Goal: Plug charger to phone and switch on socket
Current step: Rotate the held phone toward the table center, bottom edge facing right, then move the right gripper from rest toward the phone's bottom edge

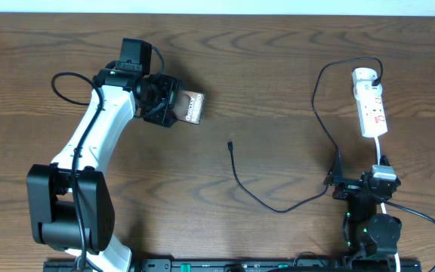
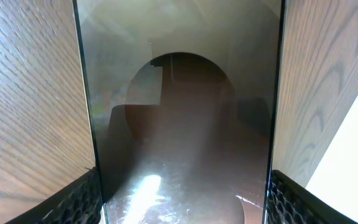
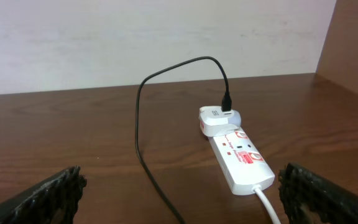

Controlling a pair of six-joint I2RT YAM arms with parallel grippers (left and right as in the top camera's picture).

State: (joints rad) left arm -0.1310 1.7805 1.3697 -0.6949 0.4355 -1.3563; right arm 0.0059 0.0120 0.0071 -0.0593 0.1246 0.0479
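Observation:
My left gripper (image 1: pixel 165 102) is shut on the phone (image 1: pixel 191 106), a dark slab with white lettering, left of the table's centre. In the left wrist view the phone's glossy face (image 2: pixel 179 112) fills the space between my fingers (image 2: pixel 179 208). The charger cable (image 1: pixel 251 193) runs from a white adapter (image 1: pixel 365 75) on the socket (image 1: pixel 372 109), loops down, and ends in a loose connector tip (image 1: pixel 230 143) at mid-table. My right gripper (image 1: pixel 362 185) is open and empty, just in front of the socket (image 3: pixel 242 158); the cable (image 3: pixel 138 124) lies between its fingers (image 3: pixel 185 196).
The socket's white lead (image 1: pixel 381 162) runs back past my right gripper. A pale wall (image 3: pixel 166 37) stands beyond the table's far edge. The left arm's white links (image 1: pixel 89 143) stretch across the left side of the wooden table (image 1: pixel 278 91).

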